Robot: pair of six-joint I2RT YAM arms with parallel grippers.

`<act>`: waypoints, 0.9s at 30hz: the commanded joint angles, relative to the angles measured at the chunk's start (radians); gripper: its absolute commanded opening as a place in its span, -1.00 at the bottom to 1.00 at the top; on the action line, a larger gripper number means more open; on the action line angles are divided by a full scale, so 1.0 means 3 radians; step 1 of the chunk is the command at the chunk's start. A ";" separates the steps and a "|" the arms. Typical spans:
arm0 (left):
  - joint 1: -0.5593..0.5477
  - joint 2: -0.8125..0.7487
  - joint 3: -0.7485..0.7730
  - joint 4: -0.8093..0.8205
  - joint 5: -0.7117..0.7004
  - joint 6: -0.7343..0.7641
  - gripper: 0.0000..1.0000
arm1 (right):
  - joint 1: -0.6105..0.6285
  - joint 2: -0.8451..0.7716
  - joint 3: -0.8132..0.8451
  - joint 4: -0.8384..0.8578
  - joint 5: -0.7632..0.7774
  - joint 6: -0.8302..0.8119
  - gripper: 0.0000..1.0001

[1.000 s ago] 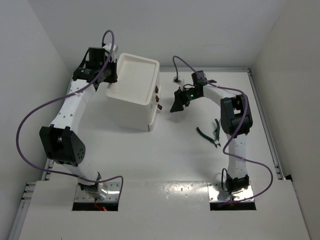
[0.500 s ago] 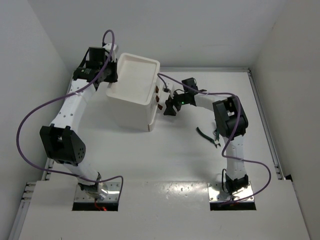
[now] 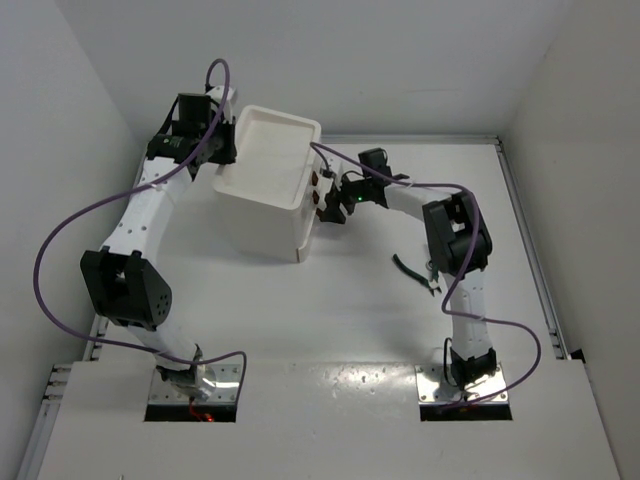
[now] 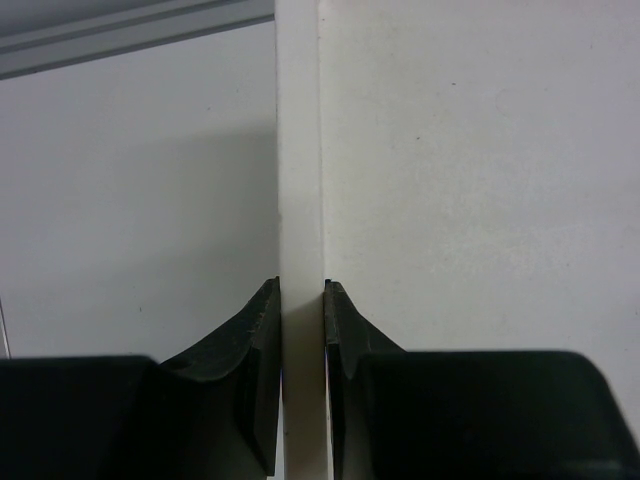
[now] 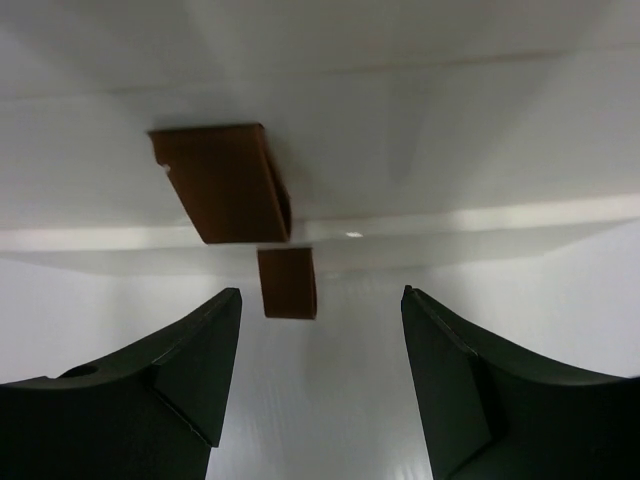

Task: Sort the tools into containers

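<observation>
The white drawer unit [image 3: 262, 205] stands at the back left, with a rimmed top tray [image 3: 268, 150] and red-brown handles [image 3: 317, 181] on its right face. My left gripper [image 3: 228, 158] is shut on the tray's left rim [image 4: 300, 150]; its fingertips [image 4: 264, 310] pinch the thin white wall. My right gripper [image 3: 328, 203] is open right at the drawer fronts. In its wrist view a red-brown handle [image 5: 222, 180] lies just ahead, left of centre, and is not between the fingers [image 5: 200, 340]. Dark green-handled pliers [image 3: 410, 268] lie on the table by the right arm. The yellow pliers and wrenches are out of view.
The white walls close in at the back and both sides. Purple cables loop off both arms. A second, smaller brown handle shape [image 5: 288, 282] shows below the first in the right wrist view. The right arm's elbow [image 3: 458, 235] partly covers the pliers.
My right gripper has moved left a little, closer to the drawer handles. The left gripper has stayed on the tray rim and the unit has not moved.
</observation>
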 commanded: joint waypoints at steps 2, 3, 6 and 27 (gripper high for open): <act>-0.0098 0.0306 -0.0152 -0.0391 0.0408 -0.0023 -1.00 | 0.0109 0.0070 0.0164 0.0111 -0.0191 0.0006 0.32; -0.0098 0.0306 -0.0152 -0.0391 0.0408 -0.0023 -1.00 | 0.0109 0.0071 0.0195 0.0075 -0.0226 0.0006 0.32; -0.0098 0.0337 -0.0122 -0.0391 0.0408 -0.0023 -1.00 | 0.0140 0.0107 0.0231 0.0039 -0.0227 0.0006 0.32; 0.0030 0.0368 -0.0122 -0.0391 0.0408 -0.0125 -1.00 | -0.0003 -0.0199 -0.0115 -0.0166 0.0054 0.0006 -1.00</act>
